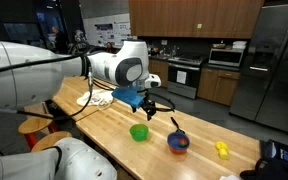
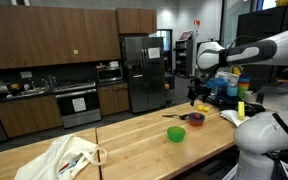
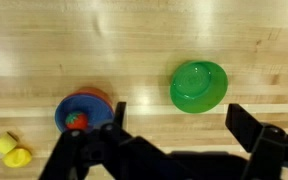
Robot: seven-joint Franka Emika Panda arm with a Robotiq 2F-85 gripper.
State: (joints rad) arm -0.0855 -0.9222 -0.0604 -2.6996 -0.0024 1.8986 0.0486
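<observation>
I count three bowls on the table [image 3: 84, 40]: one green bowl [image 3: 198, 85] just ahead of the gripper [image 3: 174, 118] and one blue bowl [image 3: 82, 110] beside it, nested in an orange one. One red thing [image 3: 76, 120] lies inside the blue bowl. Two yellow objects lie farther out on that side, and one white bag [image 2: 69, 157] is well apart.

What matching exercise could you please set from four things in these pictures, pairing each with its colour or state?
Things:
1. empty bowl
2. bowl holding a red thing
3. small object beside that bowl
4. gripper

Colour or state:
a. open
b. yellow
c. green
d. blue

Pairs: 1-c, 2-d, 3-b, 4-a.
</observation>
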